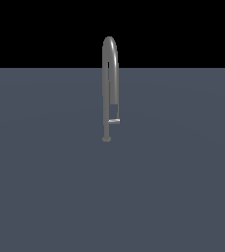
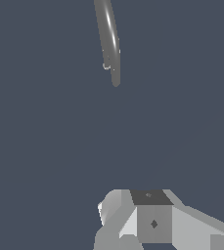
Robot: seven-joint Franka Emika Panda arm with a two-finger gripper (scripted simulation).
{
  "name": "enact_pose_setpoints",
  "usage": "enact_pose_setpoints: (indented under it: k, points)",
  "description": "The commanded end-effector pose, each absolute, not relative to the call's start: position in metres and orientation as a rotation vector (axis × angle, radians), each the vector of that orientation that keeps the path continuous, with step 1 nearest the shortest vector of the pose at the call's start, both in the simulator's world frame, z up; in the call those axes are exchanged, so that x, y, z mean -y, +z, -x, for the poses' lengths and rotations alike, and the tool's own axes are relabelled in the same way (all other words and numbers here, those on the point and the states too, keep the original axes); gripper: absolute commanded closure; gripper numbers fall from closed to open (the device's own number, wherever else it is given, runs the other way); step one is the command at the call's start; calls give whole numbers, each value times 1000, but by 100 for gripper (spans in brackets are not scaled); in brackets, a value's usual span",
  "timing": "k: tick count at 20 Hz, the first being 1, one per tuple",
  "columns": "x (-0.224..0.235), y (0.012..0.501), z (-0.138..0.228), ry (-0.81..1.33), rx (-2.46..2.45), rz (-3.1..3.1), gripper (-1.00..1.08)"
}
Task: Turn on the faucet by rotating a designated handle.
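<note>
The faucet (image 1: 109, 83) is a tall, slim grey pipe with a gooseneck arch, standing upright on a small round foot in the middle of the exterior view. The handle (image 1: 114, 120), a short pale lever, sticks out low on the pipe toward the exterior view's right. The wrist view looks down on the faucet (image 2: 109, 41), with a pale bit of the handle (image 2: 105, 66) beside it. My gripper (image 2: 143, 215) shows only as grey blocks at the frame edge, well apart from the faucet and touching nothing. Its jaw gap is not shown. The arm does not appear in the exterior view.
A flat blue-grey floor (image 1: 45, 187) spreads around the faucet, under a black background.
</note>
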State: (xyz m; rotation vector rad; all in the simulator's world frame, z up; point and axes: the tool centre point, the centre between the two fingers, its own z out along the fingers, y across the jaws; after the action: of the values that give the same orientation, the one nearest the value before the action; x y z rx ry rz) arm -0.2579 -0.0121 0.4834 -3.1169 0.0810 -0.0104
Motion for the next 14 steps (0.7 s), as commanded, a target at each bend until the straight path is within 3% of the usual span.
enact_pose_setpoints:
  k: [1, 14]
  points:
    - [12, 483, 258, -10, -81, 3117, 108]
    - [9, 480, 235, 76, -149, 3070, 108]
